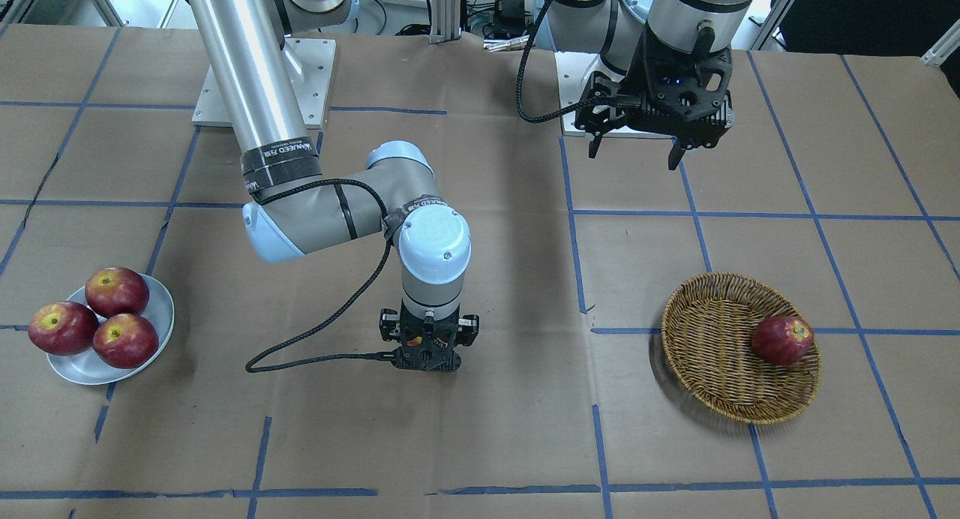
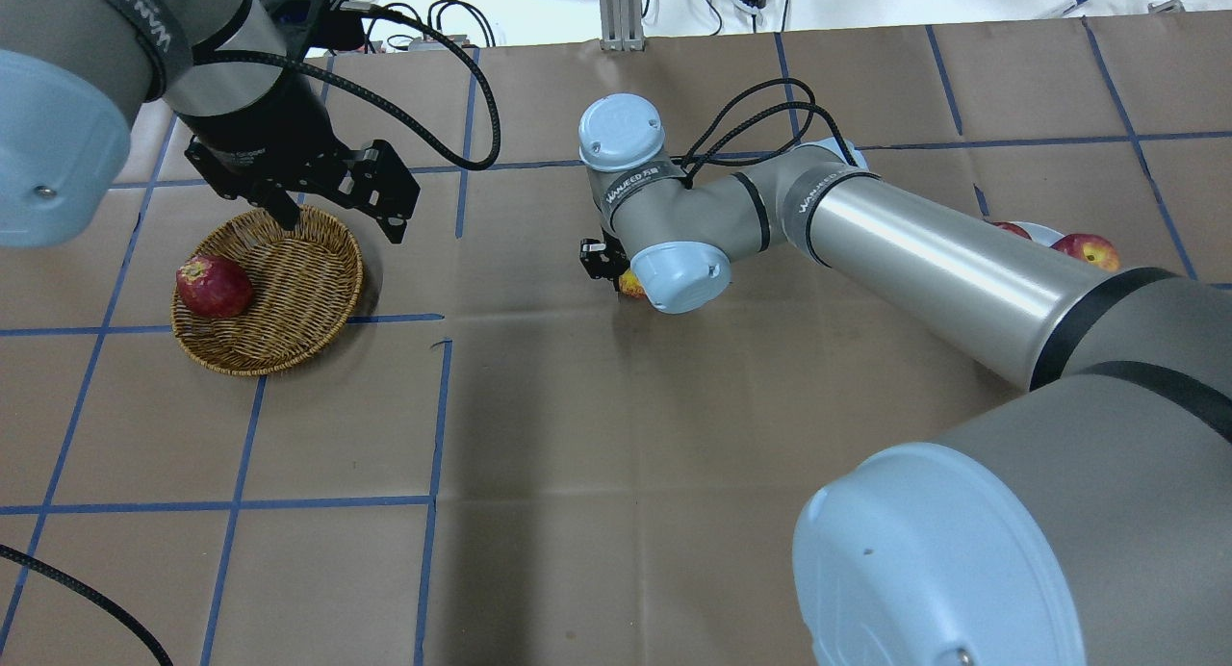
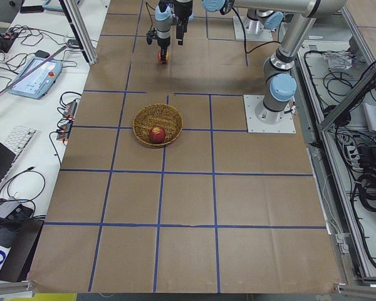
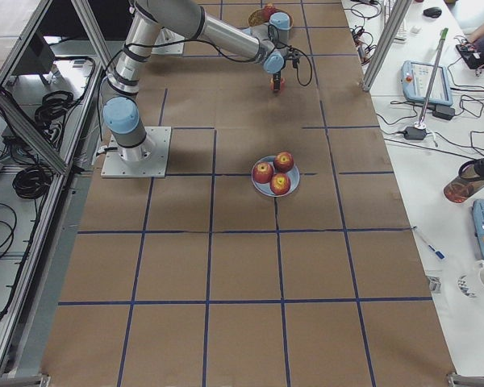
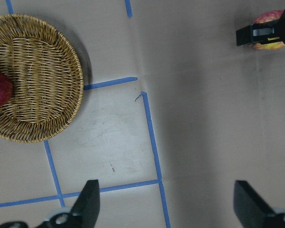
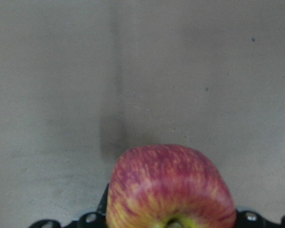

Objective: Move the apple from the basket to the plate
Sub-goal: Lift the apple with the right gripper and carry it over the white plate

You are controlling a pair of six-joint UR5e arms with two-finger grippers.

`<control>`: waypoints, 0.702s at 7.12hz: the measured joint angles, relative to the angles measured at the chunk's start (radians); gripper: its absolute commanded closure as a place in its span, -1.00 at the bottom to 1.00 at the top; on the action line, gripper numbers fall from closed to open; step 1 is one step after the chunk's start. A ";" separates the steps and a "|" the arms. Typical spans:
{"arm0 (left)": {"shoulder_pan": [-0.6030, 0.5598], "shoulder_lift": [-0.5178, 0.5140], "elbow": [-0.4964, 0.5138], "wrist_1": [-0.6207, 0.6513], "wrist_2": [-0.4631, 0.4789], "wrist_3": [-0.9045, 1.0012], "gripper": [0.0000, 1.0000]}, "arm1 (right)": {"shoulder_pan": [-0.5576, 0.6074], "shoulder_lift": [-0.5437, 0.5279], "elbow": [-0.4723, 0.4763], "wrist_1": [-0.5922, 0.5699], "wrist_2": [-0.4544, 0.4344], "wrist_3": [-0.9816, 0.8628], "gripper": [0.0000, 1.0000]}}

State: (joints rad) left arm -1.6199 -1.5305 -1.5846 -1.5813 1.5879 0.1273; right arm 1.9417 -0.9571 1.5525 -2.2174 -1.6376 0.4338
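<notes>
The pinkish-red, yellow-streaked apple (image 6: 171, 190) sits between the fingers of my right gripper (image 1: 427, 352), which is shut on it low over the middle of the table. It also shows in the overhead view (image 2: 630, 286) and in the left wrist view (image 5: 268, 31), partly hidden by the gripper. The wicker basket (image 1: 712, 354) stands to my left, also seen in the overhead view (image 2: 294, 281). The white plate (image 1: 161, 309) stands to my right. My left gripper (image 1: 636, 151) is open and empty, raised behind the basket.
A dark red apple (image 1: 782, 340) lies in the basket at its outer edge. Three dark red apples (image 1: 116, 291) fill most of the plate. The table is brown paper with blue tape lines. A black cable (image 1: 315, 328) loops from the right wrist.
</notes>
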 measured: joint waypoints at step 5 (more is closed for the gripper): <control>0.000 0.002 0.000 0.001 0.003 -0.002 -0.98 | -0.207 -0.236 0.030 0.192 -0.024 -0.219 -0.21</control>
State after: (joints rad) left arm -1.6199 -1.5283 -1.5846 -1.5801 1.5909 0.1258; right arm 1.7343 -1.1929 1.5820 -2.0250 -1.6613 0.2146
